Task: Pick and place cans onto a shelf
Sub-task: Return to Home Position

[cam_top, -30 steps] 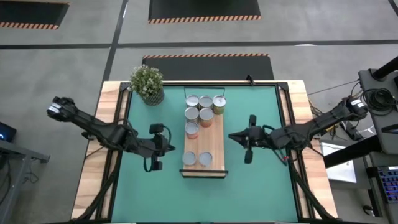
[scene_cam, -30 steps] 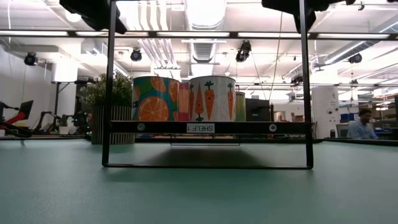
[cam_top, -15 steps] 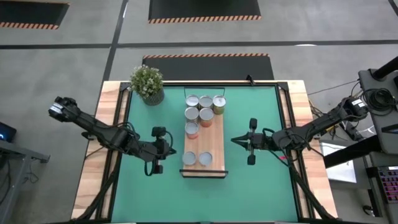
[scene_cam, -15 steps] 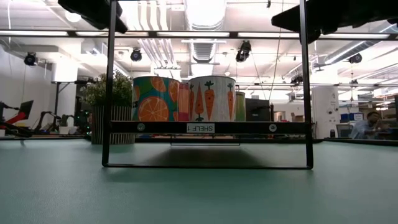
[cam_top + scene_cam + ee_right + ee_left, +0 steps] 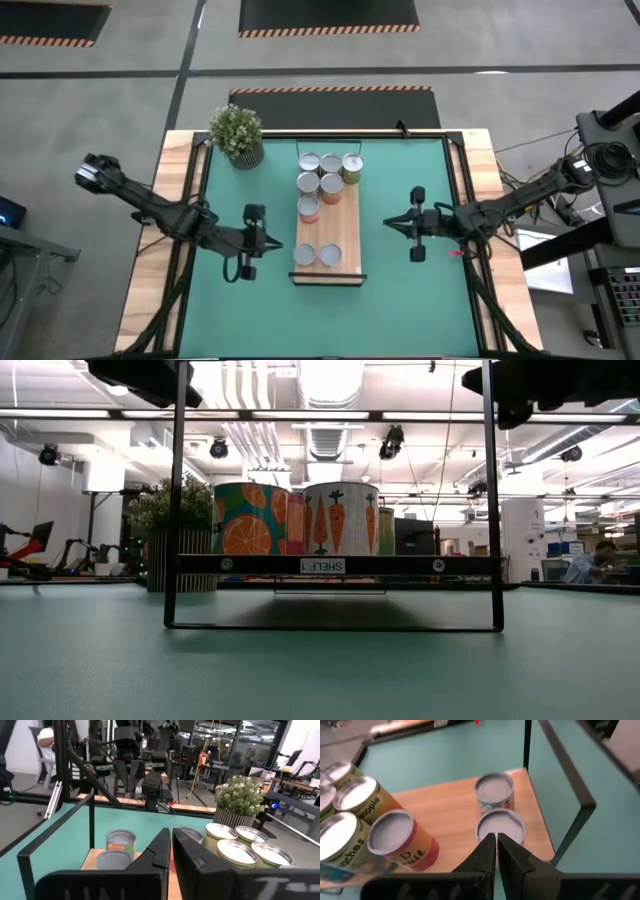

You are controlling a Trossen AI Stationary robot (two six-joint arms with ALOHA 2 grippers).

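- While both arms hung over the green mat point(image 5: 420, 290), the left gripper point(image 5: 273, 241) sat just beside the left long edge of the shelf point(image 5: 342, 225), its tip pointing at the near end of the plank.
- From its own wrist camera, the left gripper point(image 5: 496, 840) had its two fingers pressed together, with nothing pinched between them.
- The right gripper point(image 5: 388, 222) hovered off the shelf's other long edge, near it but apart, roughly level with the bare middle of the wood.
- Its fingers were likewise pressed together and empty in the right wrist view point(image 5: 171, 836).
- Eight cans point(image 5: 331, 187) stood upright on the shelf. Six were bunched at the far end toward the potted plant point(image 5: 237, 133).
- The other two stood side by side at the near end, by the dark strip.
- A stretch of bare wood lay between the two groups.
- At table height, an orange-label can point(image 5: 245, 518) and a carrot-label can point(image 5: 340, 517) stood side by side on the shelf, inside its black frame point(image 5: 178, 510).
- A person point(image 5: 598, 558) sat far back in the room at the right edge.
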